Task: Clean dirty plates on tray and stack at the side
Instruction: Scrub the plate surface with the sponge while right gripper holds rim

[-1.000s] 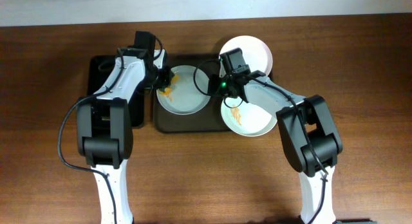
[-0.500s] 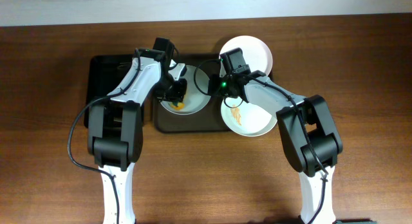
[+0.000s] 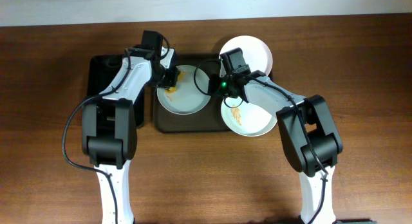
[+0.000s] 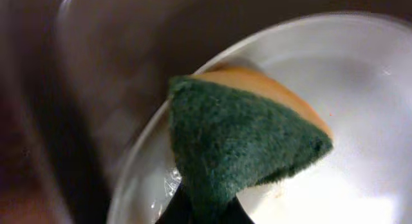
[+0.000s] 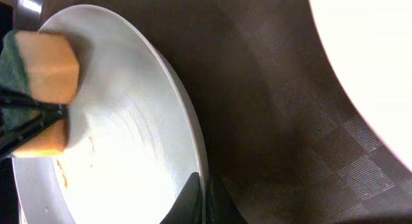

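Three white plates rest on the brown tray [image 3: 193, 125]. My right gripper [image 3: 215, 86] is shut on the right rim of the left plate [image 3: 187, 95]; the right wrist view shows its tips [image 5: 205, 199] pinching that rim on the plate [image 5: 129, 140]. My left gripper [image 3: 168, 79] is shut on a green and orange sponge [image 4: 244, 147], pressed on the plate's upper left edge [image 4: 360, 121] by an orange-brown smear [image 3: 170, 91]. The sponge [image 5: 42, 76] also shows in the right wrist view. A smeared plate [image 3: 250, 120] lies at the lower right and another plate [image 3: 252, 51] at the upper right.
A smaller glossy black tray [image 3: 98, 68] lies left of the brown tray, under the left arm. Wooden table [image 3: 206, 179] surrounds both trays. In the right wrist view the tray's textured floor [image 5: 290, 121] runs between the held plate and the upper right plate [image 5: 373, 56].
The left gripper swept the sponge down into the plate's middle, then back to its upper left edge. The right gripper and the other plates stayed still.
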You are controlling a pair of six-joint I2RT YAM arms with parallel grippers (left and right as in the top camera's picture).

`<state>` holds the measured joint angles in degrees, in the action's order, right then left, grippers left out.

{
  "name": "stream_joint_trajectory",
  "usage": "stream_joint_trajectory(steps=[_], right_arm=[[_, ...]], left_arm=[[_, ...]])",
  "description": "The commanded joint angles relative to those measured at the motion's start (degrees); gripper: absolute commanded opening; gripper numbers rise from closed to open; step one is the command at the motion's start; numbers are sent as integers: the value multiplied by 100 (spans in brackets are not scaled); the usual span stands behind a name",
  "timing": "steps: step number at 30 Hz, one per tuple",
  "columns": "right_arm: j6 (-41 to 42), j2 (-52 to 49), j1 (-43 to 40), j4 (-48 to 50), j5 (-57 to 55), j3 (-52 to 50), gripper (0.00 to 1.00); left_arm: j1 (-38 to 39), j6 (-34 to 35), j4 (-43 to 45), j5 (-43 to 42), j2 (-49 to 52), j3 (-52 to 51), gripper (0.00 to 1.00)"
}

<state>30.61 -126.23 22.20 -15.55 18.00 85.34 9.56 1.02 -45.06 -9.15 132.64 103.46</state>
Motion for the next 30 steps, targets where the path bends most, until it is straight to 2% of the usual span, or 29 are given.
stream_joint_trajectory(steps=[1,7,12,21,30], right_arm=[[-9,-61,-15,15,24,76,4],[-9,-61,-15,20,24,76,4],[-7,-61,-15,37,24,76,4],[-9,-61,-15,35,24,76,4],[-9,-61,-15,42,24,76,4]], left_arm=[[-20,404,-498,975,334,-208,1],[125,413,-1384,258,334,-208,1],[389,363,-1078,-640,334,-208,1],[452,367,-715,-269,444,-216,1],[114,136,-2085,-155,466,-216,1]])
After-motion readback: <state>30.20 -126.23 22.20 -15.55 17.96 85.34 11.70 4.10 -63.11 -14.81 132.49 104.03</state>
